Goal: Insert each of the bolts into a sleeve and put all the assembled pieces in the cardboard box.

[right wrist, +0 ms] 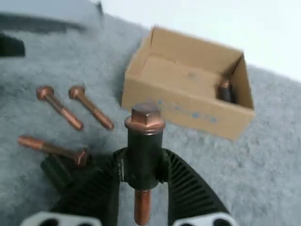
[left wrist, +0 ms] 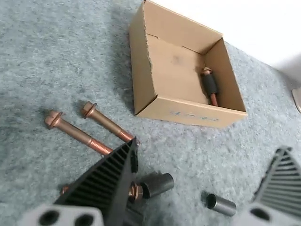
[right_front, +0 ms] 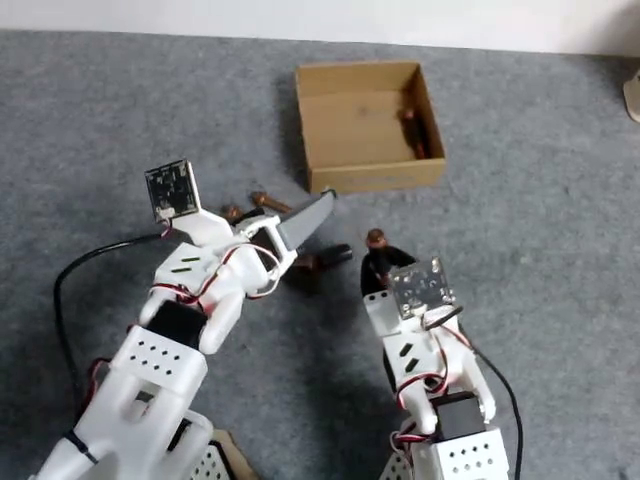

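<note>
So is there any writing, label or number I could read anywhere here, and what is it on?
cardboard box, outer front wall: faint blue print, too blurred to read.
left arm's circuit board: tiny markings, too small to read.
right arm's circuit board: the same, too small to read.
No text here can be read.

Third bolt (left wrist: 136,192) — mostly behind fingers (left wrist: 110,174), boxed piece (right wrist: 225,90) blurred

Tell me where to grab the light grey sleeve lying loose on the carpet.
Probably its middle, from above: the sleeve lies on its side on the carpet, so pinch across its round wall, leaving the open end free.
</note>
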Controlling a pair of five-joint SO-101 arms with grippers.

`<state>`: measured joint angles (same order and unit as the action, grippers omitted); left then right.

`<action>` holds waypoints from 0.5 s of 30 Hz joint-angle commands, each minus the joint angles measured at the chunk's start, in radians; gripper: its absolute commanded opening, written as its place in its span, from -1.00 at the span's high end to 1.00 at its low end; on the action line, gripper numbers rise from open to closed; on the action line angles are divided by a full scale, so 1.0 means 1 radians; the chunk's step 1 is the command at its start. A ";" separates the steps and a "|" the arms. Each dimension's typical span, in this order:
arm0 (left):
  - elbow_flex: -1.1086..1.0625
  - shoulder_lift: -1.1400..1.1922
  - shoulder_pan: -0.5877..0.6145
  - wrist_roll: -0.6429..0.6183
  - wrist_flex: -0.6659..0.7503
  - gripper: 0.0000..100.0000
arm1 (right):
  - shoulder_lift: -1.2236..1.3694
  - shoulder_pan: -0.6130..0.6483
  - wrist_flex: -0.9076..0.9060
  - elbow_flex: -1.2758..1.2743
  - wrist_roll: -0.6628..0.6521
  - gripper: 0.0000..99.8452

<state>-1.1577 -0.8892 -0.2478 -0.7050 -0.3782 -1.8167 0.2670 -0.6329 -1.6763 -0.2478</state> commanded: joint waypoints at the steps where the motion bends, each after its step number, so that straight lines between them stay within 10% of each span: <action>1: 0.036 -0.015 -0.008 -0.005 0.005 0.19 | -0.013 -0.012 -0.051 0.019 -0.009 0.99; 15: 0.004 -0.015 -0.016 -0.005 0.009 0.19 | 0.031 -0.018 -0.157 0.197 -0.012 0.99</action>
<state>-1.1577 -0.8892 -0.2493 -0.7050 -0.3782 -1.8167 0.2593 -0.7787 -1.5781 -0.2493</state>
